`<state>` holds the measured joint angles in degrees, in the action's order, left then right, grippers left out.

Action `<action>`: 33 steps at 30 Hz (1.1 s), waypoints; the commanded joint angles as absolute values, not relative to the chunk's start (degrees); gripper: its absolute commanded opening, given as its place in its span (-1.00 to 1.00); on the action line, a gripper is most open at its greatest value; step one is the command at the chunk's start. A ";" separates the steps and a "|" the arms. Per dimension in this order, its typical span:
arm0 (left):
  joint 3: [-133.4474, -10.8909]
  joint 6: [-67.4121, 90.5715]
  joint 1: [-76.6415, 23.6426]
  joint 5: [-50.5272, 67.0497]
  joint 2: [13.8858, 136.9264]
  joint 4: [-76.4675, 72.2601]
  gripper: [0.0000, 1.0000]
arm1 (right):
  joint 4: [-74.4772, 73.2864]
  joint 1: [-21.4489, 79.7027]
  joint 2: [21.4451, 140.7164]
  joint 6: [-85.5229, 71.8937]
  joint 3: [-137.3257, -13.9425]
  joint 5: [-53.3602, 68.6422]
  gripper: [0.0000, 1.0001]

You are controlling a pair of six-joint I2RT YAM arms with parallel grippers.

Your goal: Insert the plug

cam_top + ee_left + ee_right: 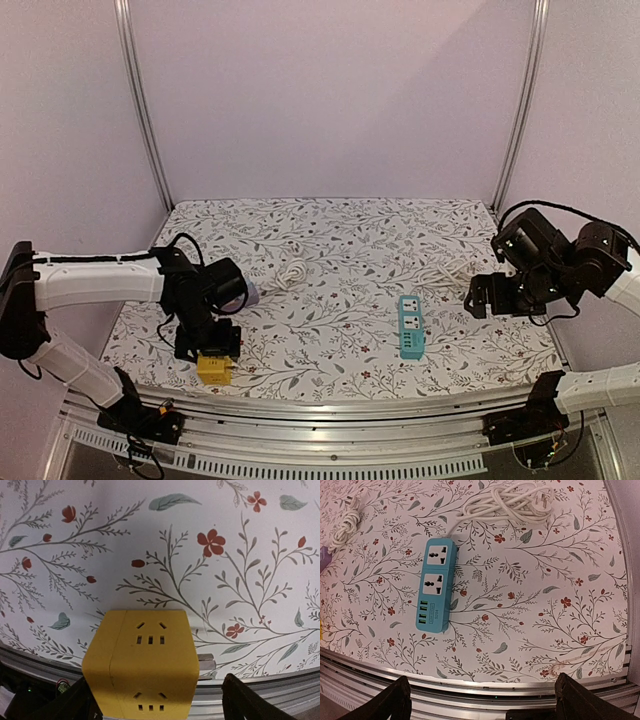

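Observation:
A yellow cube adapter (145, 665) with socket holes on its faces and grey metal prongs (205, 663) on its right side lies at the table's front left edge (215, 368). My left gripper (157, 706) is open right over it (210, 345). The cube lies between the fingers, close to the left one and apart from the right finger (250, 700). A blue power strip (436, 591) with two sockets and USB ports lies right of centre (410, 326). My right gripper (482, 706) (480, 297) is open, empty and raised right of the strip.
The strip's white cable (510, 502) lies coiled behind it (440, 270), ending in a plug (546, 500). Another white cable coil (292, 272) lies mid-table and shows in the right wrist view (345, 525). A purple object (250, 293) sits by the left wrist. The metal front rail (480, 687) runs along the near edge.

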<state>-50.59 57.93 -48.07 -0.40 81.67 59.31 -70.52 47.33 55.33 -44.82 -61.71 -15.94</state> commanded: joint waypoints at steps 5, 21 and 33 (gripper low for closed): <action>-49.10 57.92 -50.10 -1.76 79.12 60.85 0.67 | -71.22 47.02 54.60 -46.01 -60.44 -16.55 0.98; -48.69 57.63 -50.58 -3.39 80.32 57.14 -0.07 | -69.75 47.06 56.27 -46.05 -60.53 -15.50 0.97; -61.66 37.13 -56.19 -7.78 75.51 51.34 -0.54 | -67.15 47.03 56.98 -41.74 -63.39 -8.26 0.98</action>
